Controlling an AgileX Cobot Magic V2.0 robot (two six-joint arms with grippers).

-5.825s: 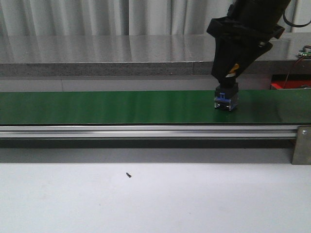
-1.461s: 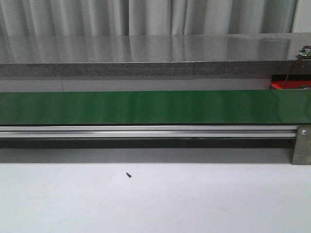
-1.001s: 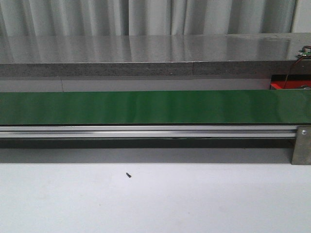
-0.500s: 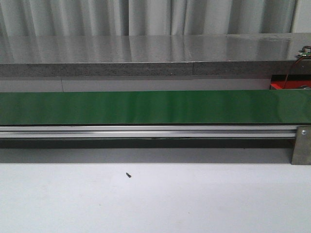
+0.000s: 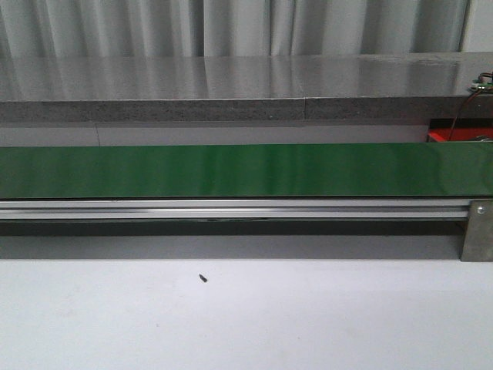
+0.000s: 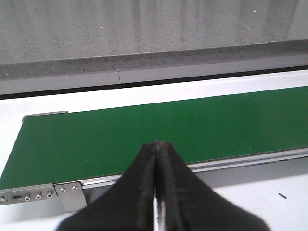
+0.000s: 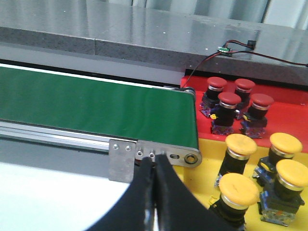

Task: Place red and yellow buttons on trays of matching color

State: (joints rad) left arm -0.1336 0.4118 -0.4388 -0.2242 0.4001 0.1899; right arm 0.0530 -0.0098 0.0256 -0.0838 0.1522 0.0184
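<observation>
green belt (image 5: 231,170) bare – red tray (image 7: 288,118) | yellow tray (image 7: 204,180) beside belt end

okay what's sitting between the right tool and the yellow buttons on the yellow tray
Nothing: the right wrist view shows only bare yellow tray floor between the shut right tool and the nearest yellow buttons. The conveyor's metal end bracket lies just beyond the tool tips.

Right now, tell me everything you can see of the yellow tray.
The yellow tray shows only in the right wrist view: a flat, bright yellow surface beside the green belt's end roller, next to the red tray. Four yellow-capped buttons stand upright on it. Its outer edges run out of frame.
</observation>
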